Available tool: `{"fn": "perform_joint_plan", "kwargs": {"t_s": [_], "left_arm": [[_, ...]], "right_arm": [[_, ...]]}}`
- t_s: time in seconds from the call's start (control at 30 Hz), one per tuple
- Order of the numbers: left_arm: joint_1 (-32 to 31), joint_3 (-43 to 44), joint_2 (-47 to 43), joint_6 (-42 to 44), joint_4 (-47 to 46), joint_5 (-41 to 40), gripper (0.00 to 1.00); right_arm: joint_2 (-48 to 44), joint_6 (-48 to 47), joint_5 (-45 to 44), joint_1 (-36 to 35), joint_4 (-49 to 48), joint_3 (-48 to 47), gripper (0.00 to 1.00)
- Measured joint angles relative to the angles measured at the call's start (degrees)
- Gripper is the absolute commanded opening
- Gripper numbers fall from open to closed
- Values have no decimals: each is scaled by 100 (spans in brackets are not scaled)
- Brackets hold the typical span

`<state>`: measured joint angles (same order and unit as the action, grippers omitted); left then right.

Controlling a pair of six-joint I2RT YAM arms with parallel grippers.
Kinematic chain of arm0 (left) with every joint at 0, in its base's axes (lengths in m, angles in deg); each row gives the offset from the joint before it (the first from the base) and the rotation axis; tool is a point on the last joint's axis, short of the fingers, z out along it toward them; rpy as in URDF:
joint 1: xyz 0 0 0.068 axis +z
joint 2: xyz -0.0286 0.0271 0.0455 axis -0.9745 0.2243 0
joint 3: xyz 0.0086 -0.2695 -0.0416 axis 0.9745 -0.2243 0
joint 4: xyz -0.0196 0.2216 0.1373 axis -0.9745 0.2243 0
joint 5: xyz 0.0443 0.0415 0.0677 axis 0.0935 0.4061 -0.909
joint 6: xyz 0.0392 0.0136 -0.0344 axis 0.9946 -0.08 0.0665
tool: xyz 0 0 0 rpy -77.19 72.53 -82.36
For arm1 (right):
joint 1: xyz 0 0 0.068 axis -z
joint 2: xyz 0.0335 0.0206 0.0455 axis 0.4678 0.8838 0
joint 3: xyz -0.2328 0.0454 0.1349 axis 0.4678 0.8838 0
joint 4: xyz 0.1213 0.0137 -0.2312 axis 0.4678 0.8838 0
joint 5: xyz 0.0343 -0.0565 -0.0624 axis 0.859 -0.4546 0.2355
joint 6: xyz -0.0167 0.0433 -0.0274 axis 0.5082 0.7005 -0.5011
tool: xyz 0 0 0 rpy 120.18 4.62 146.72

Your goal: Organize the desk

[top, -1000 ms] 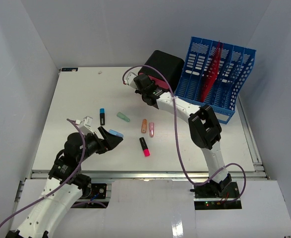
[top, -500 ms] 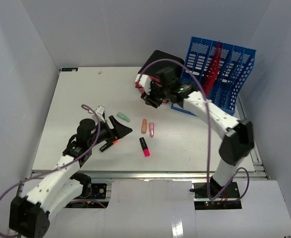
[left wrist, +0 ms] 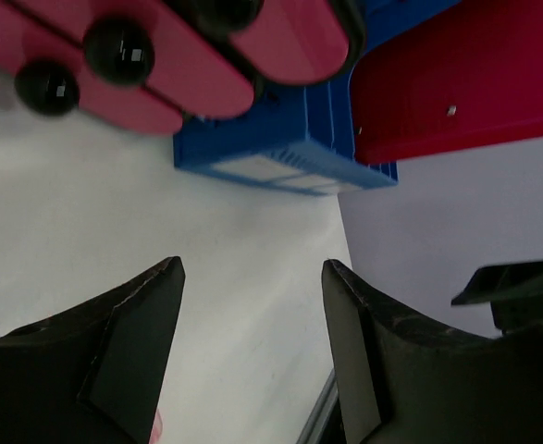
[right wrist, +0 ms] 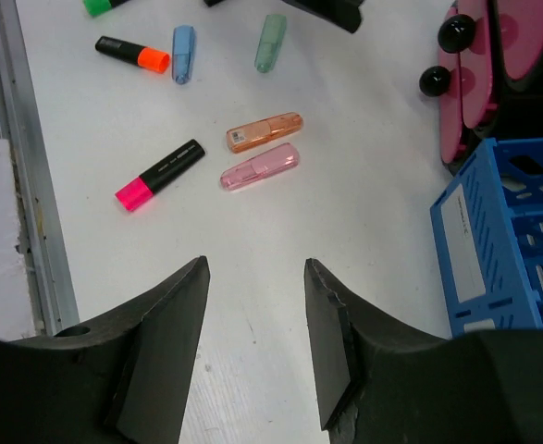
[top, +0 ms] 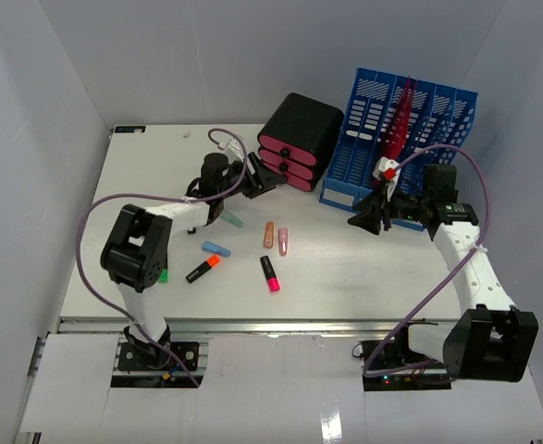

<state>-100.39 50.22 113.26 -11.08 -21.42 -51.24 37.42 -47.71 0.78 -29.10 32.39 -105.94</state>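
Top external: seven markers point(top: 269, 274) on the desk point(top: 345, 268); left claw point(left wrist: 252, 268) and right claw point(right wrist: 255, 266) spread, empty.

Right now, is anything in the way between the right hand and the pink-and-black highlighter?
No. Only bare desk shows between the right hand and the pink-and-black highlighter; the pale pink highlighter lies beside that path.

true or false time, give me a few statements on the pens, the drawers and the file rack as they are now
1. The left hand and right hand are both open and empty. True.
2. A red folder stands in the blue file rack. True.
3. The orange pen lies on top of the drawer unit. False: it lies on the desk, apart from the drawer unit, beside the pale pink pen.
4. The right hand grips the pink-capped black marker. False: it lies loose on the desk.
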Motion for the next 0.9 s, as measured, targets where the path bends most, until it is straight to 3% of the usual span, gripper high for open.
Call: {"fn": "perform_joint_plan", "kwargs": {"t_s": [0.13,0.3,0.53,0.73,0.9], "left_arm": [[0,1108,1046,-160,-163,-46,60],[0,1722,1824,-350,-101,-171,59],[0,2161,2117,-352,251,-287,58],[0,2466,2288,-290,513,-418,49],[11,2678,2511,-304,477,-409,50]], "right_arm": [[-158,1,431,498,-36,115,52],[-258,-7,790,548,-109,126,52],[-253,-4,976,552,-150,195,52],[-252,-4,1025,559,-153,195,52],[-245,-4,1072,559,-155,195,52]]}}
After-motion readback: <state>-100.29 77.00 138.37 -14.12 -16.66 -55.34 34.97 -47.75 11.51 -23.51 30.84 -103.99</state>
